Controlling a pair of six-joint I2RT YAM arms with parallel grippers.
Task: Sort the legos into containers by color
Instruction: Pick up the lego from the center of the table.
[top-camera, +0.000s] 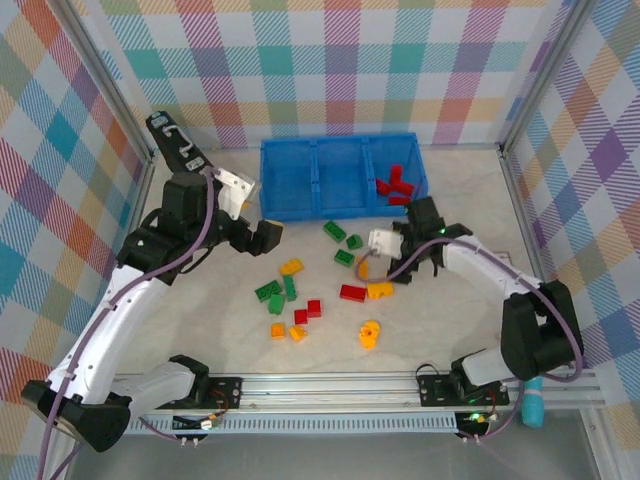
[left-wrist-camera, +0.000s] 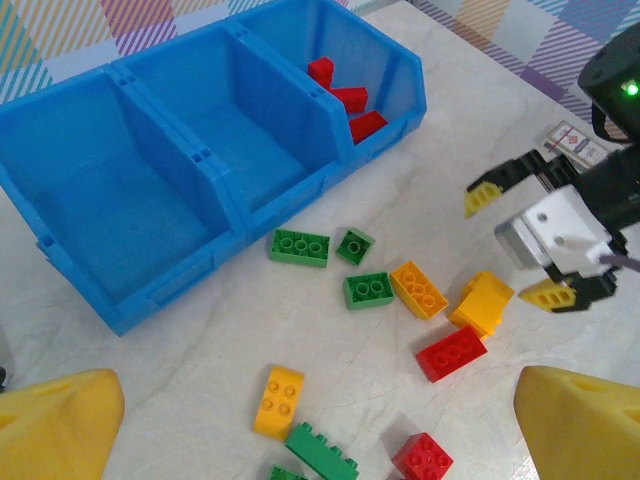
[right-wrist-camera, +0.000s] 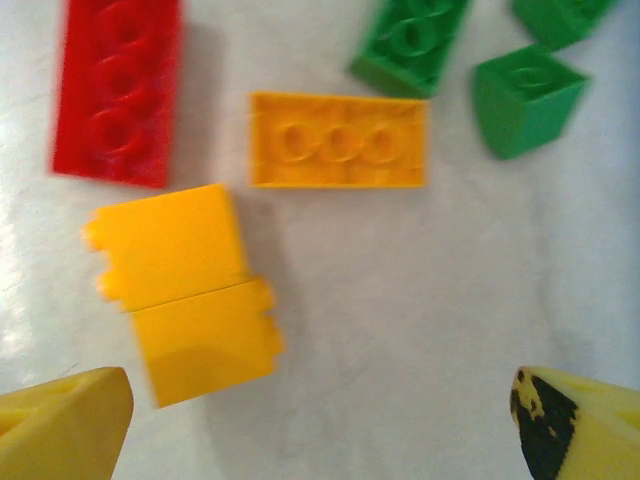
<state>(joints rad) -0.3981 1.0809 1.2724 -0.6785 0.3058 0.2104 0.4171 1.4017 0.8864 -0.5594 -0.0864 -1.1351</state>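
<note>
Plastic legos (right-wrist-camera: 338, 140): hard, light, slick
Right hand (right-wrist-camera: 320, 430) spread, empty; yellow pair (right-wrist-camera: 185, 290) beside one fingertip, pinch its flat sides

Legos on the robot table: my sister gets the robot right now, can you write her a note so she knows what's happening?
Left pincer: open, holding nothing, above the table near the blue bin.
Right pincer: open, holding nothing, over the yellow legos mid-table.
Done: a few sorted red legos lie in the bin's right compartment.
Left: the other two compartments have no bricks yet. Green legos, the yellow ones and three loose red legos lie scattered on the table in front of the bin.
</note>
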